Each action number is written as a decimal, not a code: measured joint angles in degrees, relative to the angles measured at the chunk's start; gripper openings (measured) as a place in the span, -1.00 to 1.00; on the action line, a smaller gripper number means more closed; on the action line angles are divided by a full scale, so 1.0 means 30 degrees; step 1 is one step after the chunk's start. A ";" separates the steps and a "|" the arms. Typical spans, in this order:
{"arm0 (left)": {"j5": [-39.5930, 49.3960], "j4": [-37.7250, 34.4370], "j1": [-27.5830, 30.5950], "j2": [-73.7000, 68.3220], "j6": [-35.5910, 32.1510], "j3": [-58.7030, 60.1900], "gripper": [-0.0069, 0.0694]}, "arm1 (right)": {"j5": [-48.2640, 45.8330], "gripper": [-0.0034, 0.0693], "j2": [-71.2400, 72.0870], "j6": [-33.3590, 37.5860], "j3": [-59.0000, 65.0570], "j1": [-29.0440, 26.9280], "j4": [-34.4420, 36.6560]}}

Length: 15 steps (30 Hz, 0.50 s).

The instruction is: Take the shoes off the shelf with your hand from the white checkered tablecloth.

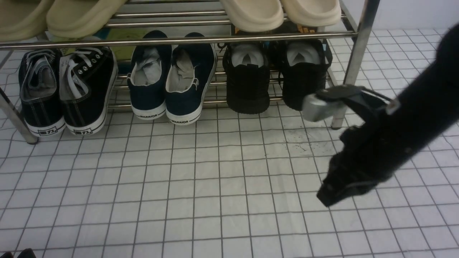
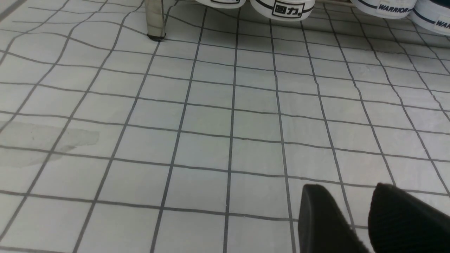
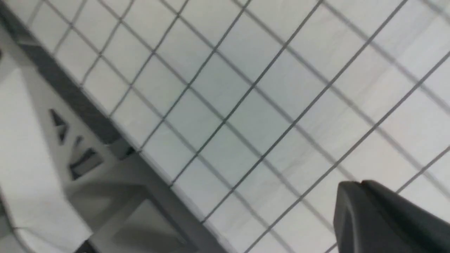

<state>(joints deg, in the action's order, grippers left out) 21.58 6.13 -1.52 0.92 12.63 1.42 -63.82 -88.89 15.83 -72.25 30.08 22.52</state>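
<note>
White checkered tablecloth (image 1: 215,179) covers the worktop, lightly creased, with a dark smudge (image 1: 297,138) just in front of the shelf (image 1: 353,61). That shelf of chrome tubes stands on the cloth along its far side. The shoes (image 1: 247,89), an all-black pair with white paper inside, sit on the shelf's lower tier at its right end, heels toward the camera and soles hanging slightly over the front bar. Beside them, toward the shelf's middle, is a navy pair marked WARRIOR (image 1: 172,86), and at the shelf's left end a black canvas pair with white laces (image 1: 66,89). Beige slippers (image 1: 251,14) lie on the tier above.

The right hand (image 1: 324,196) hangs over the cloth in front of the shelf's right leg, apart from the shoes, blurred, tip tilted down. Its jaws are pressed together on nothing; the right wrist view shows them as one dark wedge (image 3: 355,186) above bare cloth.

The left hand (image 2: 346,191) sits low over the cloth, well in front of the shelf's left leg, jaws spread with cloth showing between them
</note>
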 joint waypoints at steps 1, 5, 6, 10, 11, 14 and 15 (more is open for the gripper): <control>0.0000 0.0000 0.0000 0.0000 0.0000 0.0000 -0.19 | 0.0204 -0.89 -0.0560 -0.0565 -0.0944 0.0593 -0.1260; 0.0000 0.0000 0.0000 0.0000 0.0000 0.0000 -0.19 | 0.1747 -0.77 -0.2594 -0.2278 -0.4231 0.2627 -0.6000; 0.0000 0.0000 0.0000 0.0000 0.0000 0.0000 -0.19 | 0.2119 -0.72 -0.3050 -0.2569 -0.4888 0.2957 -0.6844; 0.0000 0.0000 0.0000 0.0000 0.0000 0.0000 -0.19 | 0.4233 -0.37 -0.4588 -0.3993 -0.6763 0.4021 -1.0066; 0.0000 0.0000 0.0000 0.0000 0.0000 0.0000 -0.19 | 0.4835 -0.26 -0.5008 -0.4394 -0.7173 0.4178 -1.0727; 0.0000 0.0000 0.0000 0.0000 0.0000 0.0000 -0.19 | 0.6133 0.06 -0.6221 -0.5162 -0.8159 0.4355 -1.2236; 0.0000 0.0000 0.0000 0.0000 0.0000 0.0000 -0.19 | 0.6529 0.17 -0.6641 -0.5442 -0.8450 0.4355 -1.2761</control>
<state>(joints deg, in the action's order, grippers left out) 21.58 6.13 -1.52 0.92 12.63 1.42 -44.23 -108.82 -0.50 -97.60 43.14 -15.77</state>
